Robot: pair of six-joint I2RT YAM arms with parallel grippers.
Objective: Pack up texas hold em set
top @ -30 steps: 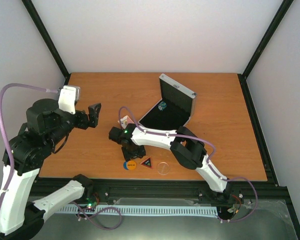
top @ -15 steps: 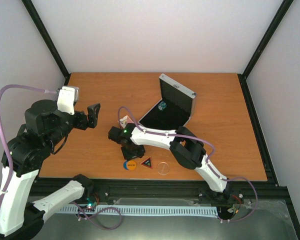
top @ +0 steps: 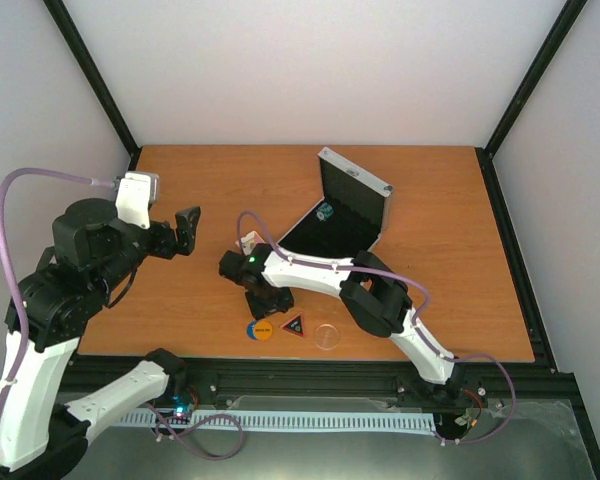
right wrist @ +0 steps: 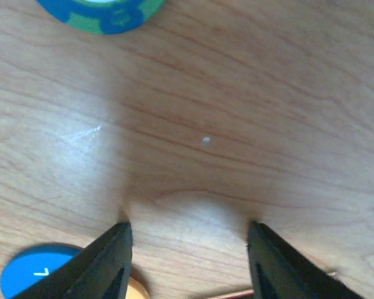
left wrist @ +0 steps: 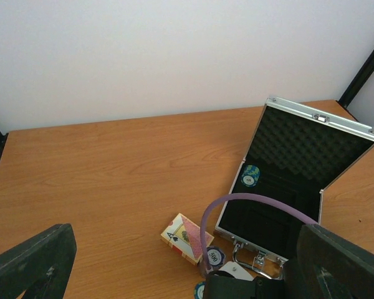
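Right gripper [top: 267,303] is down low over table [top: 450,290], pointing at the wood. Jaws part-spread, nothing btwn them: wrist cam shows only bare wood btwn the two fingers [right wrist: 109,261], so no grip on anything.

Blue-green chip [right wrist: 103,11] lies flat out past the fingertips, apart from them, half cut off by frame edge. Orange disc [top: 260,331] w/ blue patch sits right by one finger on the side back toward the arm bases. Wrist cam has it partly tucked behind that finger; touching or not, can't tell. Black-red triangle [top: 293,326] is just beside the disc, back of the other finger, only a red sliver in wrist cam. Clear disc [top: 327,335] is next in the same row, beyond triangle, further from gripper.

Case [top: 352,215] is open, lid tilted up, black foam lining, well off to the gripper's far side. Right forearm stretches across in front of it. Small stack of chips lies inside on the black floor, near the corner by the lid. Card pack [top: 248,242], pink-white, lies on the wood just beyond the right wrist, outside the case.

Left gripper [top: 185,233] is held up off the table, jaws spread wide, empty. In its own cam the pack and case are ahead and below. A dark chip [left wrist: 215,255] sits next to the pack, by the purple cable [left wrist: 237,202], and the case's metal handle faces this gripper
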